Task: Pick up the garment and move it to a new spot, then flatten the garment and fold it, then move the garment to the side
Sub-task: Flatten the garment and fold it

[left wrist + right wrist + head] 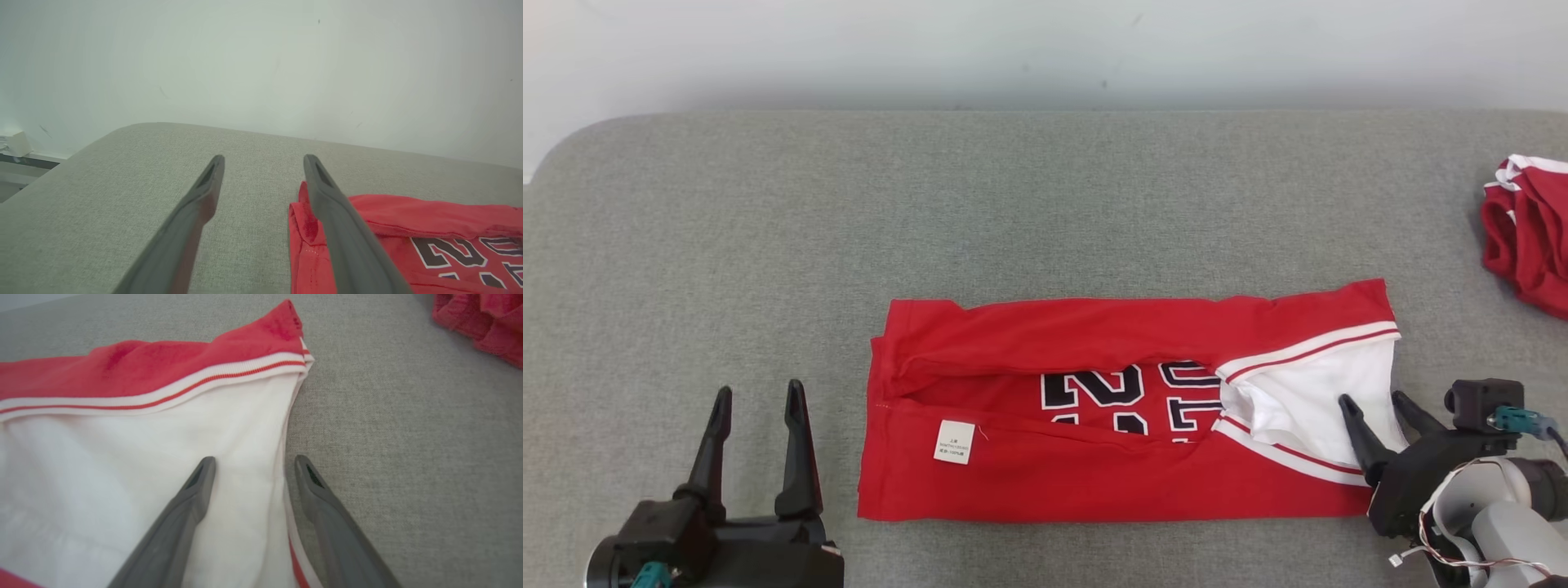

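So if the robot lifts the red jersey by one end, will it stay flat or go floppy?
Probably floppy: the jersey is thin cloth, folded over itself with wavy edges, so a lifted end would likely droop. Pushed across the grey fabric surface, it would probably bunch up rather than slide, like the crumpled red garment nearby.

The red garment (pixel 1094 490) has white panels (pixel 1327 400), striped trim (pixel 1307 347), black white-outlined numerals (pixel 1094 385).
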Robot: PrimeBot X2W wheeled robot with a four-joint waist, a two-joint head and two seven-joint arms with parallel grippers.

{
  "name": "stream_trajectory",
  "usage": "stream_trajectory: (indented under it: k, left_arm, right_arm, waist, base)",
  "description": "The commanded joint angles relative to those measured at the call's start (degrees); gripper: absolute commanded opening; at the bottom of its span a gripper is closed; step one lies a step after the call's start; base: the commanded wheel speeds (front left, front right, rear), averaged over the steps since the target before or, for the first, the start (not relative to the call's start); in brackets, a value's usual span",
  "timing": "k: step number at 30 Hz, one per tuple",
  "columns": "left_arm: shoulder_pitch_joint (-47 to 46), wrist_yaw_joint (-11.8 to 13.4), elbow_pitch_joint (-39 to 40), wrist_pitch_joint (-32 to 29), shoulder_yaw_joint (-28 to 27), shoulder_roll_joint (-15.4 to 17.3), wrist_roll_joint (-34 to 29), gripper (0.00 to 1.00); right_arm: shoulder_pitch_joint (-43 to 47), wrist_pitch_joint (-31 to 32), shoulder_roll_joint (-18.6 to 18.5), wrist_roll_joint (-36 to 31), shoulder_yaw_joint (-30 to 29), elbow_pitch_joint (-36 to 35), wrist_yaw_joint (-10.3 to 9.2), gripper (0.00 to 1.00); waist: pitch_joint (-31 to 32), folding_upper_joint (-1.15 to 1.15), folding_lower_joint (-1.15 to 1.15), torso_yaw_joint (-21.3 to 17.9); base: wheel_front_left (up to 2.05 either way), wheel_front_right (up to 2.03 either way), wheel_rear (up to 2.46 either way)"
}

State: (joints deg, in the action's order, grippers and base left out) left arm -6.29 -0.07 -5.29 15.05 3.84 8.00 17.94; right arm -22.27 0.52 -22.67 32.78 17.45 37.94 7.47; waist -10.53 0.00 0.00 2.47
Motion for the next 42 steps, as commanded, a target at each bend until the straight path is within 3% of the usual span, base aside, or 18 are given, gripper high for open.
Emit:
stream_trajectory:
  k: [1, 3, 4, 5, 6, 14, 27, 33, 42]
  left_arm:
    - [1.00, -1.06, -0.34, 0.15, -1.17, -0.98, -1.38, 1.00]
    - [1.52, -2.05, -0.67, 0.16, -2.15, -1.97, -2.40, 1.00]
    - [1.62, -2.47, -0.75, 0.16, -2.65, -2.36, -2.93, 1.00]
    - [1.73, -2.93, -0.97, 0.16, -3.01, -2.74, -3.42, 1.00]
    - [1.73, -3.14, -0.90, 0.16, -3.46, -3.13, -3.59, 1.00]
    - [2.14, -4.40, -1.03, 0.16, -5.33, -4.66, -5.24, 1.00]
    - [3.28, -5.82, -1.68, 0.16, -7.21, -5.12, -5.78, 1.00]
    - [4.14, -5.25, -1.66, 0.16, -7.25, -5.13, -4.80, 1.00]
    - [4.03, -4.89, -1.76, 0.16, -6.70, -5.13, -4.08, 1.00]
  right_arm:
    - [-0.52, 0.56, 0.47, 0.82, 0.91, 1.04, 0.01, 1.00]
    - [-0.62, 1.71, 0.66, 1.82, 1.64, 2.55, 0.01, 0.96]
    - [-0.59, 2.19, 0.77, 2.20, 2.05, 3.18, 0.01, 0.49]
    - [-0.66, 2.80, 0.82, 2.64, 2.58, 3.81, 0.01, 0.32]
    - [-0.72, 3.48, 0.81, 3.07, 2.92, 4.48, 0.01, 0.00]
    - [-1.89, 2.28, -0.73, 4.93, 3.14, 7.48, -0.13, 0.00]
    - [-2.89, -2.15, -7.59, 5.31, 2.25, 8.30, -0.08, 0.00]
    - [-2.40, -2.80, -7.15, 4.57, 3.76, 0.71, -0.07, 0.00]
    - [2.00, 1.92, -2.54, 1.66, 5.28, -20.52, -0.06, 0.00]
  waist:
    - [0.19, 0.00, 0.00, 0.30]
    - [0.28, 0.00, 0.00, 0.36]
    - [0.31, 0.00, 0.00, 0.38]
    - [0.36, 0.00, 0.00, 0.41]
    - [0.43, 0.00, 0.00, 0.42]
    - [0.96, 0.00, 0.00, 0.10]
    - [2.64, 0.00, 0.00, -1.27]
    - [3.22, 0.00, 0.00, -2.35]
    - [3.62, 0.00, 0.00, -2.88]
  base:
    - [0.00, 0.00, 0.00]
    - [0.00, 0.00, 0.00]
    - [0.00, 0.00, 0.00]
    - [0.00, 0.00, 0.00]
    - [0.00, 0.00, 0.00]
    - [0.00, 0.00, 0.00]
    - [0.00, 0.00, 0.00]
    - [0.00, 0.00, 0.00]
    - [0.00, 0.00, 0.00]
